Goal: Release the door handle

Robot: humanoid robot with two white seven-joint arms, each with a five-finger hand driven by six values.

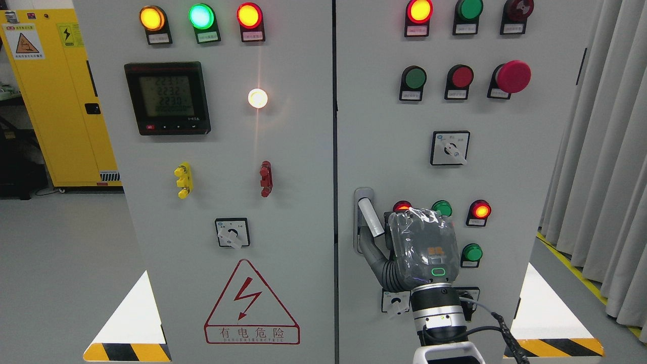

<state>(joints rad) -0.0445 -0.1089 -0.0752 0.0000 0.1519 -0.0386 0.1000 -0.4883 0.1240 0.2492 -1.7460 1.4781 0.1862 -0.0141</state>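
The door handle sits low at the left edge of the right cabinet door, swung out. The right hand is beside it, thumb touching its lower end; whether the fingers grip cannot be told. 1 red mushroom button sits above.

We are holding our right hand still, wrist upright, thumb pointing up and left.
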